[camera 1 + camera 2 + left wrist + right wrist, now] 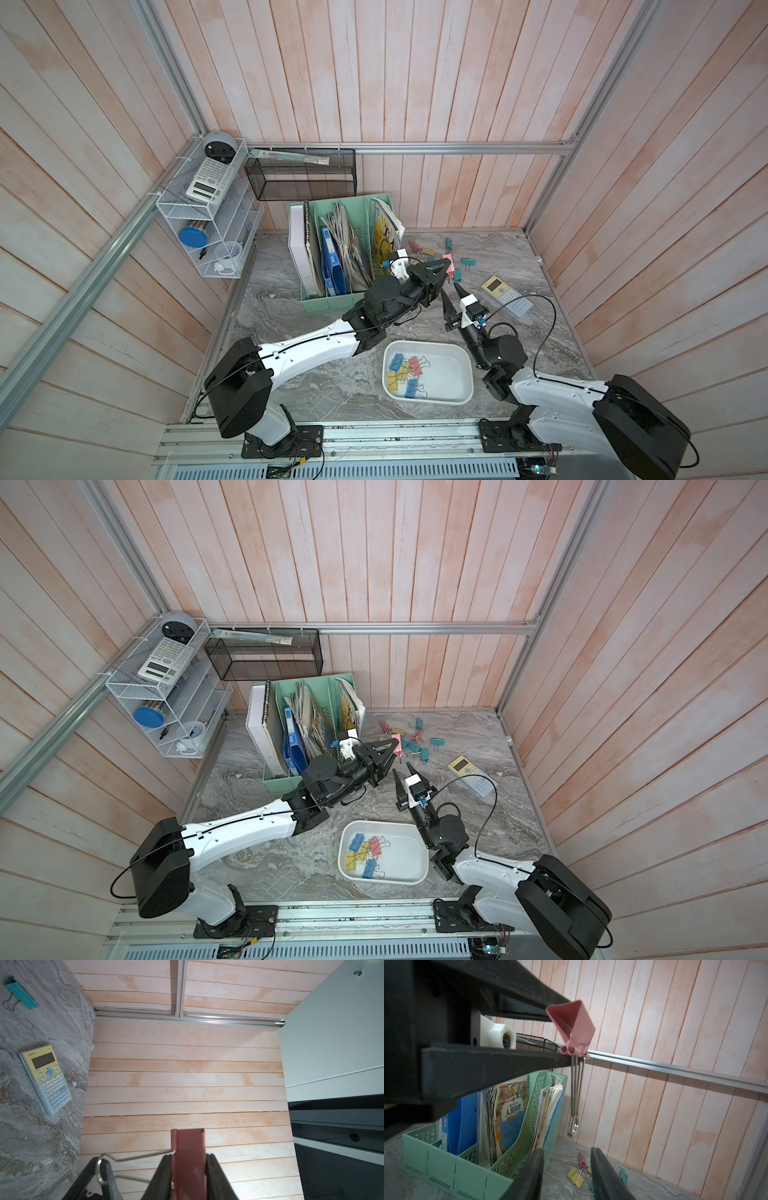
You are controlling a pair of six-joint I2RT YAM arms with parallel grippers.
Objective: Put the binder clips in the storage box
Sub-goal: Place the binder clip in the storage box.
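**Pink clip aloft, box behind it**

The left gripper [443, 266] is clenched on a pink clip [448, 261], held up off the bench [316, 374] beside the file holder [332, 297]. The box [446, 376] lies well back from it, toward the arms' bases and just beside the right arm. A handful of clips [405, 372] sit at one end of it. The loose clips [432, 251] are scattered on the far bench, beyond the raised one.

The right gripper [449, 291] stands near and below the pink clip, jaws apart and empty, pointing up at it. I'd say the move turns on this: either the left arm swings back to the box, or it hands over to the right arm, which is nearer the box.

In both top views the held clip is only a pink speck. The right wrist view shows it pinched across its body, wire handles [574, 1095] hanging down. The left wrist view shows one handle looped out sideways, but no box.
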